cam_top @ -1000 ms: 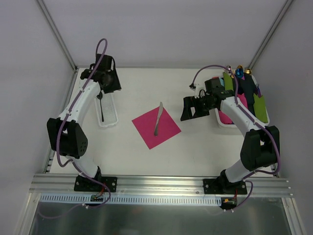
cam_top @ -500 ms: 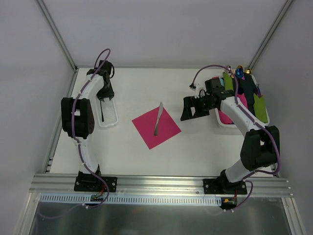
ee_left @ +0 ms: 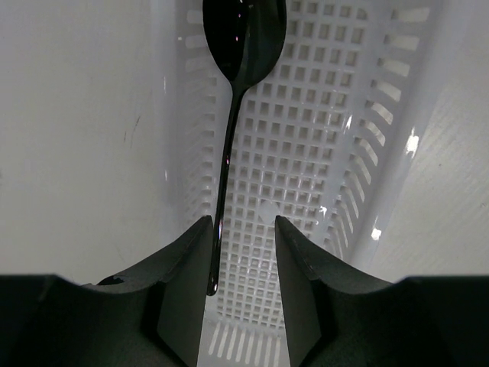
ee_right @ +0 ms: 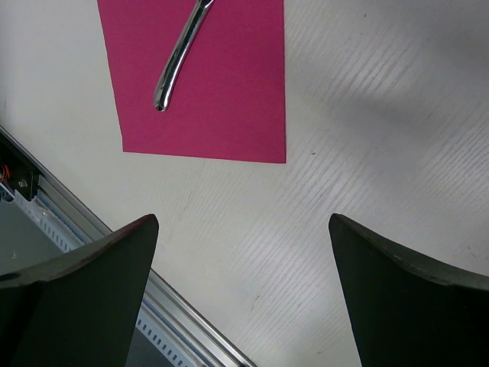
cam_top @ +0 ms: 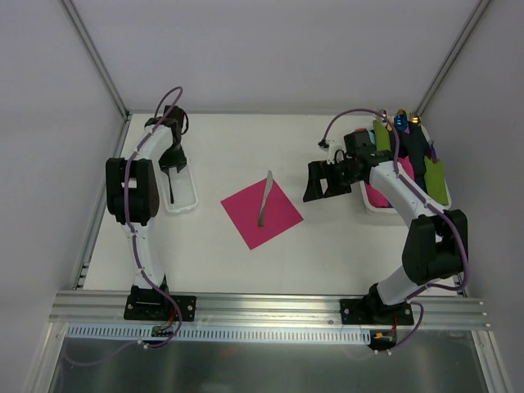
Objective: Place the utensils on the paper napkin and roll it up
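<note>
So the left gripper [ee_left: 243, 226] is down in the white ridged tray [cam_top: 190, 196] at the left edge of the worktop [cam_top: 327, 246]. Its jaws are partly apart and not pinching anything. A black spoon [ee_left: 231, 130] lies along the tray floor, bowl pointing away. The tip of its handle only lines up with the gap in the wrist view, over towards one finger [ee_left: 180, 290]. The tray's gridded side wall runs just beside the spoon on that same side, so it's a tight spot.

The paper napkin [cam_top: 266, 217] is flat mid-worktop, turned like a diamond, well apart from the tray. One utensil [cam_top: 264, 201] already lies on it, slanted, with its far end poking out past the napkin's far corner.

The right gripper [cam_top: 321, 182] hangs just off the napkin's right side, jaws spread wide with nothing in them. From the wrist view it's looking down on the napkin's edge and bare worktop.

Behind that arm is a white bin [cam_top: 370, 205] holding green and black rolled napkins [cam_top: 435, 182], with blue and gold heads sticking out at the far end.
</note>
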Controlling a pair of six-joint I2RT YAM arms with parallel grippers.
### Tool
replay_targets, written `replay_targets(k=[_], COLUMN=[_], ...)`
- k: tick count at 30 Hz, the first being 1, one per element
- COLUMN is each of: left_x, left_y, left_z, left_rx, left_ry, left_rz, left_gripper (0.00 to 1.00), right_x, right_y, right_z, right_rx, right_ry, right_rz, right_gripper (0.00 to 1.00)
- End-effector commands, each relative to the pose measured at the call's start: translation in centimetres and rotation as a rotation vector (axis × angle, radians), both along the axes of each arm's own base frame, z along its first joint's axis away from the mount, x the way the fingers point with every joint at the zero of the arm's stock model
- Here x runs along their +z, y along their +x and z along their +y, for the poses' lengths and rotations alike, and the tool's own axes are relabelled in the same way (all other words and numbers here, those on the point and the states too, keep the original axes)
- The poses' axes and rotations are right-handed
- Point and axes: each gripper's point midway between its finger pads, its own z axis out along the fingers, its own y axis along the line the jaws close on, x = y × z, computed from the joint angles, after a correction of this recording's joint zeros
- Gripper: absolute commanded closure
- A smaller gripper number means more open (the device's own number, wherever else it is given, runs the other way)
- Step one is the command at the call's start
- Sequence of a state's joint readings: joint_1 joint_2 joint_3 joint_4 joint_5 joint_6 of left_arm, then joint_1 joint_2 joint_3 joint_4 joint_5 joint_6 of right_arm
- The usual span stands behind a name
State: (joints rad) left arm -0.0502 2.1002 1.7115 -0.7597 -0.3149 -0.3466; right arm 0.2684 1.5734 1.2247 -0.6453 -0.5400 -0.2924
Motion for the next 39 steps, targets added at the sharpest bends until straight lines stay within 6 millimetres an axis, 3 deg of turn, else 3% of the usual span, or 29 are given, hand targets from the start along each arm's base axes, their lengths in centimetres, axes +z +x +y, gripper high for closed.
replay_targets(k=[1, 15, 26, 39], left_x=[-0.1, -3.0, -5.5, -5.1], left_y=[0.4, 0.6, 0.7, 0.7], left_z=[1.0, 1.0, 0.5, -0.2], left_rx=[-0.005, 0.008, -0.004, -0.036], left_ry=[0.004, -0.048, -0.15, -0.2], left_rz=[0.017, 0.055, 0.053, 0.028], left_gripper=[0.61, 0.61, 0.66, 0.9], right_x=[1.1, 0.8, 0.9, 1.0], right_y=[0.4, 0.6, 0.6, 0.6], right_z=[0.0, -0.2, -0.5, -0.5], right_rx=[0.002, -0.004, -0.01, -0.013], right_ry=[0.02, 0.023, 0.027, 0.031], right_rz=[-0.013, -0.005, -0.002, -0.004], right_gripper=[0.01, 0.01, 0.01, 0.01])
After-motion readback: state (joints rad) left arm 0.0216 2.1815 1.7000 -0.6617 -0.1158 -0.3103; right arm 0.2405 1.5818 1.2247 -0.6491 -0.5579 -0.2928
